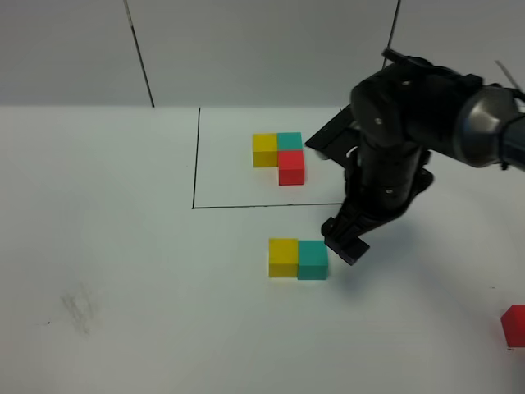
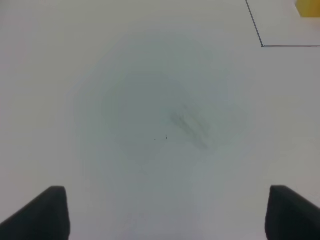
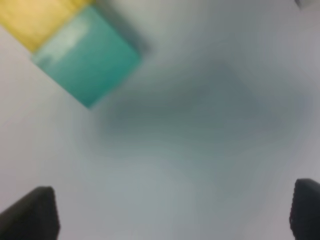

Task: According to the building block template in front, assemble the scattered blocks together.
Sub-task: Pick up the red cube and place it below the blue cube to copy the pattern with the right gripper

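Red block (image 1: 514,326) lies at the near right edge of the desk (image 1: 164,328), well apart from the nearer, empty, wide-spread right hand (image 1: 346,244) beside the teal block (image 1: 312,260).

Open table (image 1: 426,328) between red cube (image 1: 514,326) and teal cube (image 1: 312,260); right arm (image 1: 394,164) just beside teal.

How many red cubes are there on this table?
2. The template's red cube sits inside the black outline, touching its teal cube. The loose red cube lies alone at the far right, cut by the picture's edge. The robot arm might hide others.
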